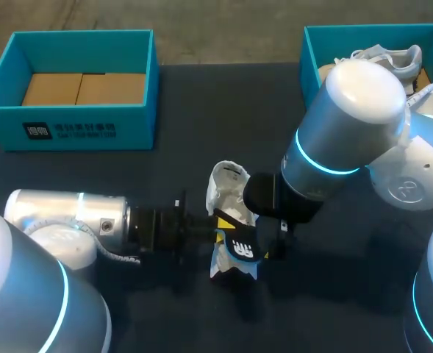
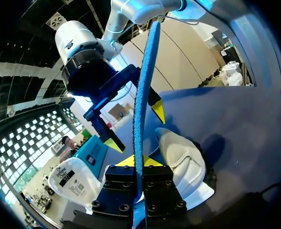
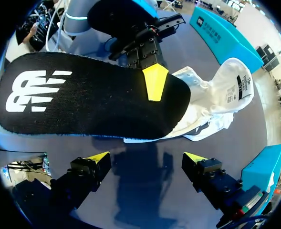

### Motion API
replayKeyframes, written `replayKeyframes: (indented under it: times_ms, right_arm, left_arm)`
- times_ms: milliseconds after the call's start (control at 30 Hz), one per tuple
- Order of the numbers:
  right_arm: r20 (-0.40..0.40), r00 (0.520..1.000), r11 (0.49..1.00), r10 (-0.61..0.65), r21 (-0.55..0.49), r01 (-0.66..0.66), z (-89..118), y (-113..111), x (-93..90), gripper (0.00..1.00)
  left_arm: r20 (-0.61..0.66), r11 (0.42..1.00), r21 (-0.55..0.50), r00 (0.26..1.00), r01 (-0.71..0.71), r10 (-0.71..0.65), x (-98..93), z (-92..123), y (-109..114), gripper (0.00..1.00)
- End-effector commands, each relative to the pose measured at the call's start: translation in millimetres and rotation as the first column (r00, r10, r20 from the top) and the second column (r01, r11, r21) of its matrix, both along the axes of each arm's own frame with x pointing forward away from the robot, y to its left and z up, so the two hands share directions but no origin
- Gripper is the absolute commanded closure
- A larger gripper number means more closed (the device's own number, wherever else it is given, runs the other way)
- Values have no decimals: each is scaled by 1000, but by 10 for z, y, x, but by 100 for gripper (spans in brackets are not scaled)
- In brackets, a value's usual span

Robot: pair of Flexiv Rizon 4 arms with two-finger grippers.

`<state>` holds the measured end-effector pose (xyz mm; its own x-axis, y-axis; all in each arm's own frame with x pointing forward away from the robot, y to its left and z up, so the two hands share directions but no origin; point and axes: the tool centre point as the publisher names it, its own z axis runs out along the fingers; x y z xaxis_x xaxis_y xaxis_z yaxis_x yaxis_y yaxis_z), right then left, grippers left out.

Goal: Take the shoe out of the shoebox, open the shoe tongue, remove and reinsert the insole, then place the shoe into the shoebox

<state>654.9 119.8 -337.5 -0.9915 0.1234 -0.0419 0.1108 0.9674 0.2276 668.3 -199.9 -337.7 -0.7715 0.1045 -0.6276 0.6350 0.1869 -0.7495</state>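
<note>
A white shoe lies on the dark table with its opening wide; it also shows beside my left gripper and behind the insole. My left gripper is shut on the insole, holding it on edge above the table. The insole has a black top with a white logo and a blue underside. My right gripper stands open just in front of the insole's black face, nothing between its fingers.
A teal shoebox with cardboard in its bottom stands at the back left. A second teal box at the back right holds another white shoe. My right arm's elbow hangs over that corner.
</note>
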Motion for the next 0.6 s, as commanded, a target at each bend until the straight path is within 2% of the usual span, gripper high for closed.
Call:
replayKeyframes:
  times_ms: [33,133,267,600]
  right_arm:
    - [2,1000,1000,-1,-1,1,-9,3,-11,0]
    - [2,1000,1000,-1,-1,1,-9,3,-11,0]
    - [2,1000,1000,-1,-1,1,-9,3,-11,0]
    - [2,1000,1000,-1,-1,1,-9,3,-11,0]
  left_arm:
    - [-3,1000,-4,1000,6,-6,-35,28,50,100]
    - [-9,1000,-12,1000,11,-12,-52,41,56,100]
    - [-13,1000,-20,1000,19,-19,-74,62,56,85]
    - [0,999,-34,999,38,-38,-144,146,6,84]
